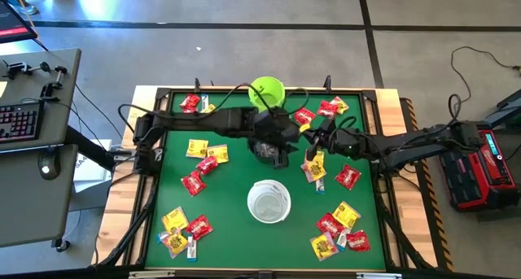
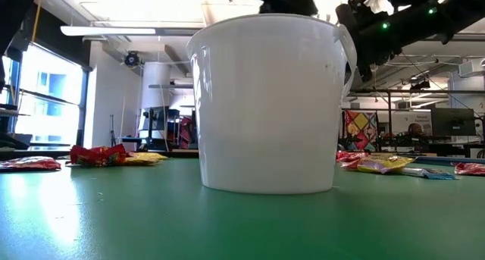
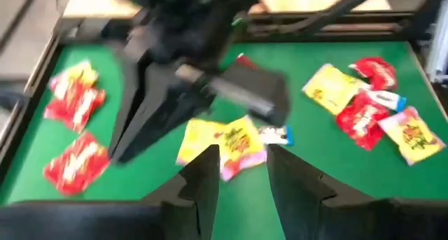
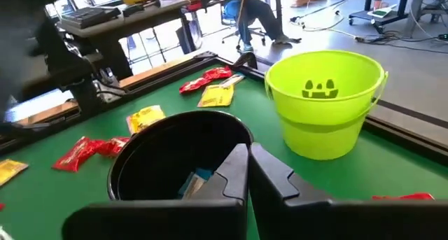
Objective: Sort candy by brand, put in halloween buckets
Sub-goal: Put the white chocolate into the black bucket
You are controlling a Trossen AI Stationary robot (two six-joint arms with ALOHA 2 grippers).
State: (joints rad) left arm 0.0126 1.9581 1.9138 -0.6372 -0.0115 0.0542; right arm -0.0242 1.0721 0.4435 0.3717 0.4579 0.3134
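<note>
White translucent plastic pail (image 2: 265, 101) stands nearest the low camera, on the green table mat (image 1: 228, 222), one step nearer the table's front edge than the round black plastic pail (image 4: 140, 152) at mid-table. Lime green pail with a dark pumpkin face (image 4: 325, 114) stands just beyond the black pail, at the far edge.

Both arms meet at the black pail. The left gripper (image 3: 241, 156) hangs over it, its two dark fingers spread apart with nothing between them; past them lie a yellow wrapped packet (image 3: 224, 142) and a small blue-and-white packet (image 3: 274, 135) on the mat just beside the black pail, toward the right arm. The right gripper (image 4: 248, 152) sits at the black pail's rim on that same side, its fingers clenched tight together, and no wrapper shows between them. Inside the black pail a blue-and-white wrapper (image 4: 199, 177) is partly visible behind those fingers.

Red shiny packets (image 1: 193, 183) and yellow shiny packets (image 1: 197, 148) lie scattered in clusters all round the black pail, on both sides and toward the front corners.
</note>
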